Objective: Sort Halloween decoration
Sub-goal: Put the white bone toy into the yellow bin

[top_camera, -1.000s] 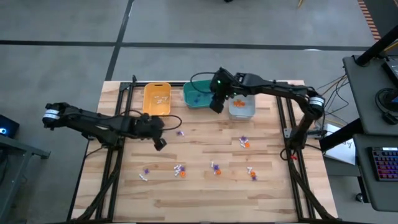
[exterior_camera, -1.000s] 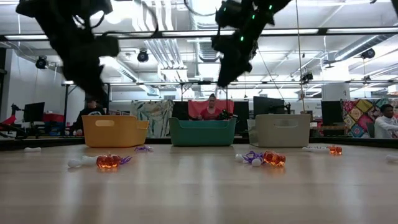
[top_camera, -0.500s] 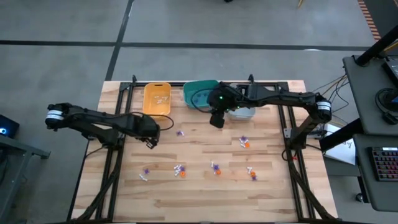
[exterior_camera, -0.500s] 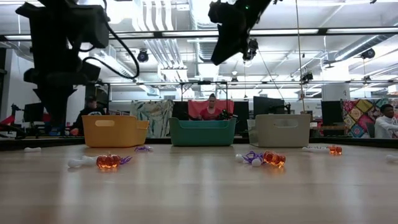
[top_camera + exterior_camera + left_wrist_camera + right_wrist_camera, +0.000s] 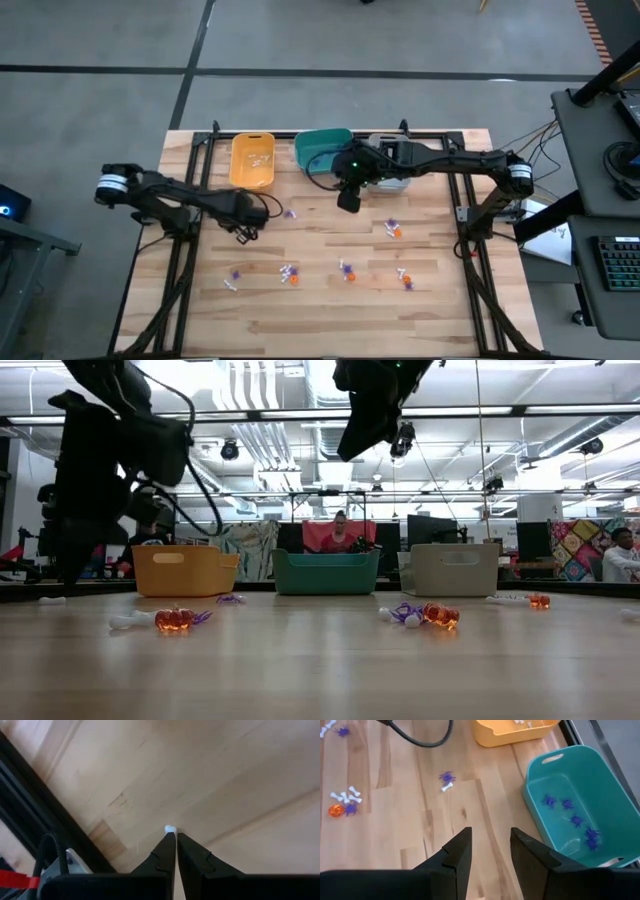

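The Halloween decoration lies scattered on the wooden table: a purple and white pair, orange and purple clusters, and white and purple ones. My left gripper is shut and points down over the table's left part. A tiny white bit shows at its tips. My right gripper hangs open in the air, with nothing between its fingers, just in front of the teal bin. My left gripper has the white bit right at its shut fingertips, which point steeply down. Whether the bit is pinched between them or lies on the wood behind them, I cannot tell.
The yellow bin with white pieces, the teal bin with several purple spiders and the grey bin stand in a row at the far edge. A black cable crosses the wood near the yellow bin. Black frame rails run along both sides.
My right gripper has come away from above the bins toward the table's near edge, staying open. My left gripper has tipped from a shallow slant to point steeply down, has sunk, and has shifted a little toward the left edge, staying shut.
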You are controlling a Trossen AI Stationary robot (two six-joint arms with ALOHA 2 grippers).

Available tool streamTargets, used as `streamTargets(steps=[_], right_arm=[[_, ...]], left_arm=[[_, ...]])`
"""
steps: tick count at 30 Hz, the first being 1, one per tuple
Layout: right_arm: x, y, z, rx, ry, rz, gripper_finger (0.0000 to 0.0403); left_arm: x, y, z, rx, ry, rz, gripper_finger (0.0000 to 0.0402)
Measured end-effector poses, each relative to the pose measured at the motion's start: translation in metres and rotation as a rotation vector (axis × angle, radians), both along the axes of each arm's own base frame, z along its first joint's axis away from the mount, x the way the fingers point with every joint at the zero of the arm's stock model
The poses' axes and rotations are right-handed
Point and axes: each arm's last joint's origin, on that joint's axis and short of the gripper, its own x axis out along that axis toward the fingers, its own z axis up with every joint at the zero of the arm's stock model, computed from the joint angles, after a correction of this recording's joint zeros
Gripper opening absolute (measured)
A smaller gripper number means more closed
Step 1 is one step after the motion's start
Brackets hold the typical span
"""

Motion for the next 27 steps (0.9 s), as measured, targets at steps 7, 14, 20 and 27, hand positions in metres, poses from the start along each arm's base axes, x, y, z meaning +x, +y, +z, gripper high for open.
streamTargets(steps=[7, 14, 20, 27], right_arm=[[0.000, 0.002, 0.000, -0.001, 0.001, 0.007, 0.0121], [0.000, 0.002, 0.000, -0.001, 0.002, 0.008, 0.0126], [0.000, 0.002, -0.001, -0.001, 0.004, 0.008, 0.0127], [-0.001, 0.002, -0.005, 0.001, 0.018, 0.008, 0.0128]], left_arm=[[0.003, 0.000, -0.013, 0.007, 0.082, 0.010, 0.0044], [0.004, 0.000, -0.020, 0.010, 0.125, 0.014, 0.0102], [0.005, 0.000, -0.026, 0.009, 0.136, 0.007, 0.0109], [0.004, 0.000, -0.031, -0.006, 0.128, -0.007, 0.0071]])
